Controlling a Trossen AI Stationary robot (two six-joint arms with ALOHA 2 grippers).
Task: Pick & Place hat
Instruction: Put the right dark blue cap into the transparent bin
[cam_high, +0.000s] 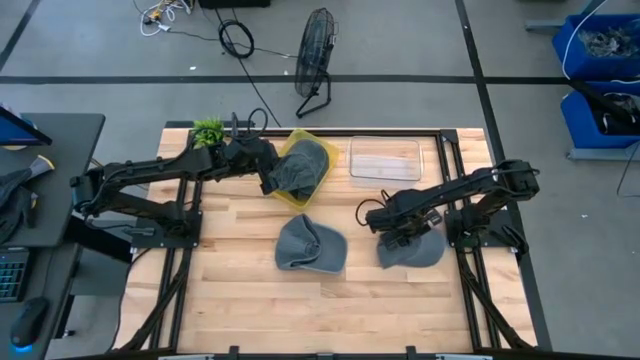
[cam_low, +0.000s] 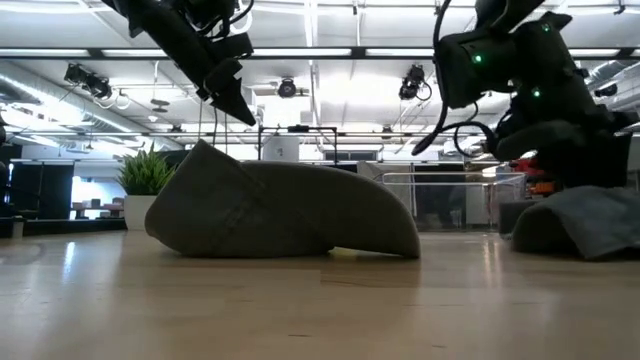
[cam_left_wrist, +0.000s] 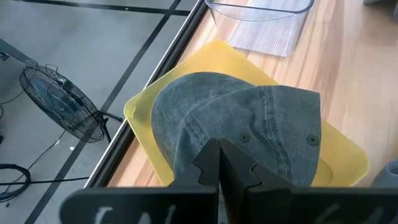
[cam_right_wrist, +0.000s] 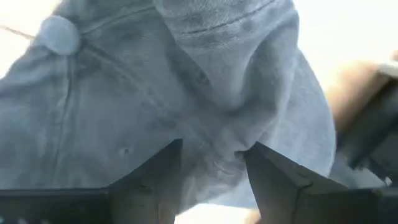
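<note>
Three grey hats show. One hat (cam_high: 308, 165) (cam_left_wrist: 249, 118) lies in the yellow tray (cam_high: 331, 150) (cam_left_wrist: 140, 109) at the far edge. My left gripper (cam_high: 268, 182) (cam_left_wrist: 219, 155) is shut at its near edge, raised above the table (cam_low: 240, 105). A second hat (cam_high: 310, 245) (cam_low: 290, 210) rests on its brim and rim mid-table. The third hat (cam_high: 418, 250) (cam_right_wrist: 186, 81) lies on the right. My right gripper (cam_high: 398, 232) (cam_right_wrist: 211, 168) is open over it from above, its fingers on either side of a bulge of crown cloth. My left gripper is shut on nothing above the tray hat, coming slanting down from the table's left. The fingers pinch no cloth. The crown rests in the yellow tray. My right gripper stands astride a crown fold (cam_right_wrist: 214, 140); I cannot tell whether it touches it.
A clear plastic container (cam_high: 385, 160) (cam_left_wrist: 261, 18) sits right of the tray at the far edge. A small green plant (cam_high: 208, 130) (cam_low: 145, 175) stands at the far left corner. Bare wood lies along the near edge. A fan stands on the floor beyond.
</note>
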